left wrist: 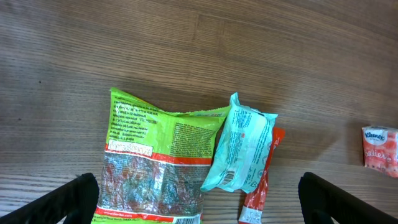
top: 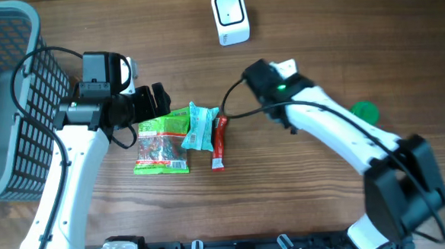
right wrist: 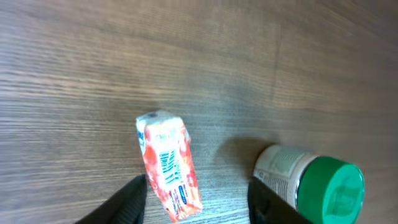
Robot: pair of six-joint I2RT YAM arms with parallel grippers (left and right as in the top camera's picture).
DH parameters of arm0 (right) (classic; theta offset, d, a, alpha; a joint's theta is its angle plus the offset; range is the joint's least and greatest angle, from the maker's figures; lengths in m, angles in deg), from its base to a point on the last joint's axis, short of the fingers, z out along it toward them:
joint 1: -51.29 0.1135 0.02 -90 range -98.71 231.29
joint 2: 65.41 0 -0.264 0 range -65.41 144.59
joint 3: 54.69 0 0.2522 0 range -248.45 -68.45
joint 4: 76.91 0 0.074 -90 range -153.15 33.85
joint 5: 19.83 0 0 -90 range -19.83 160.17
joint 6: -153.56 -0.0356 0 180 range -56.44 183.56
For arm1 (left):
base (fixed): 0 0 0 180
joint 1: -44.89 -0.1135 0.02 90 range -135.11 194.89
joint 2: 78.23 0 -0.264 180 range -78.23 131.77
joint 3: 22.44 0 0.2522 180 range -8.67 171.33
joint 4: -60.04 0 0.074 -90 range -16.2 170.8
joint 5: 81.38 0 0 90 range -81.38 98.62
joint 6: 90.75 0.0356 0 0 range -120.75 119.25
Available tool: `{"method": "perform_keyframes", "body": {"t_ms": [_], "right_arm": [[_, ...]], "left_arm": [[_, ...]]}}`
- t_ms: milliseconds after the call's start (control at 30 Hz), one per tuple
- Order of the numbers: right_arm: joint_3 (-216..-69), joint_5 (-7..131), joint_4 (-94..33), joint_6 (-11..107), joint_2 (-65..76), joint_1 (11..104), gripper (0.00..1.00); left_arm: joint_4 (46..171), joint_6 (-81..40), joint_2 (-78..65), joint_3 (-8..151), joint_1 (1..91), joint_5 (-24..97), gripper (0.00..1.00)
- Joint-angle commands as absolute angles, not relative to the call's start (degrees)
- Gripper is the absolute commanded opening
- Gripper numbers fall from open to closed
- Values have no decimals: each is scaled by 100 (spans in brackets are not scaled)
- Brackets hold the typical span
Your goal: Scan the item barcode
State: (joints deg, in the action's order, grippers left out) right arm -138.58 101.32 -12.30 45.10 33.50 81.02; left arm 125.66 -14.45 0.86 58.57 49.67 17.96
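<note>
A grey basket (top: 5, 44) of open plastic mesh is seen at the left edge of the wood-grain table (top: 355, 26). Just to its right the left gripper (left wrist: 199, 190) is held over a cluster of three packets, its jaws spread wide with nothing between them. The cluster is made up of a flat, crinkled green bag (left wrist: 149, 162) with a clear window, a puffy teal packet (left wrist: 244, 149) laid across the bag's right edge, and a slim red stick (left wrist: 261, 193) partly covered by the teal packet.

Bare wood is left open on all sides of the cluster. One boxy white scanner (top: 230, 17) with rounded corners is stood near the far edge — well apart from everything else.

Further right, the right gripper (right wrist: 198, 186) is seen with its jaws apart. One soft red-and-white tissue pack (right wrist: 169, 165) is found on the wood between them, barcode facing up, close to one finger (right wrist: 127, 202). One round white bottle (right wrist: 311, 183) with a glossy green cap stands just beside the other finger.
</note>
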Motion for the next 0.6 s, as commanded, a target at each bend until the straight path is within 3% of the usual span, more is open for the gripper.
{"method": "perform_keyframes", "body": {"t_ms": [0,200,567], "right_arm": [[-13982,8266,-1324,5426,2992,7508,61],[-13908,7037,-1140,5607,3005,6837,73],[-13141,7477,-1979,5592,3005,6787,74]], "left_arm": [[12555,-1493,101,5877,4993,1860,100],[12555,-1493,101,5877,4993,1860,100],[12555,-1493,101,5877,4993,1860,100]]}}
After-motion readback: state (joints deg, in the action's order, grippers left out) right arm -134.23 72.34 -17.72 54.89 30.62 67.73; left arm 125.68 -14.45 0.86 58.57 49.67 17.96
